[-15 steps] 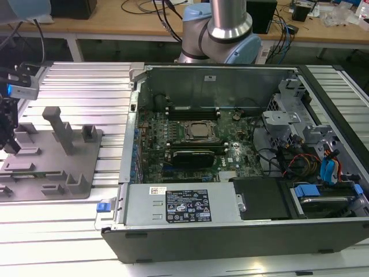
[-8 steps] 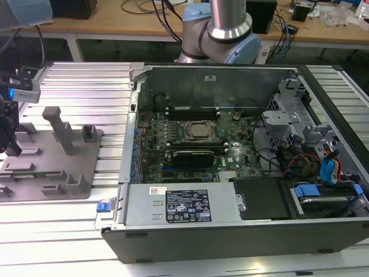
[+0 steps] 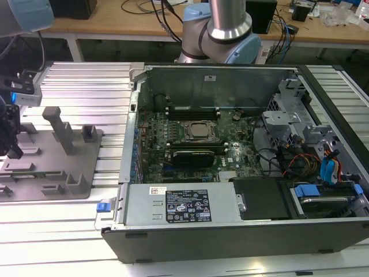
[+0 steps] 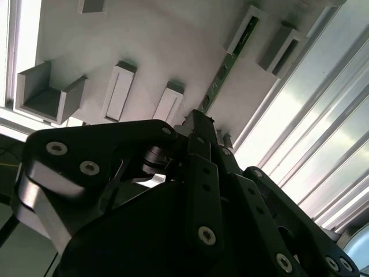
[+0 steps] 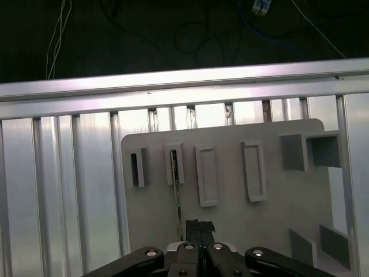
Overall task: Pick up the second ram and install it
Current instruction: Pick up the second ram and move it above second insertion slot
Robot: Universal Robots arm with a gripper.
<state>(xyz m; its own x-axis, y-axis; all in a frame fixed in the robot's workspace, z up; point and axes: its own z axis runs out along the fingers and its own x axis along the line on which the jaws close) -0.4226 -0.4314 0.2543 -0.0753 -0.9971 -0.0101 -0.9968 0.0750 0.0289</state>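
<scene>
The second ram (image 4: pixel 230 60) is a thin green stick standing on edge in a slotted holder of the grey fixture plate (image 3: pixel 86 167). In the first wrist view the ram (image 5: pixel 175 190) shows as a narrow line running from its holder toward the fingers. My gripper (image 5: pixel 200 226) hangs just above the plate, its black fingertips pressed together right beside the ram's near end, and the stick passes along one side of them. In the second wrist view the gripper (image 4: pixel 198 122) sits at that same end. In the exterior view the gripper (image 3: pixel 10 144) is at the far left over the plate.
An open computer case (image 3: pixel 138 104) fills the middle of the exterior view, with a motherboard (image 3: pixel 196 144) and black memory slots (image 3: pixel 193 111) around the processor. Upright grey posts (image 3: pixel 57 130) and empty holders (image 5: pixel 253 172) stand on the fixture plate. Ribbed aluminium rails (image 5: pixel 57 190) surround it.
</scene>
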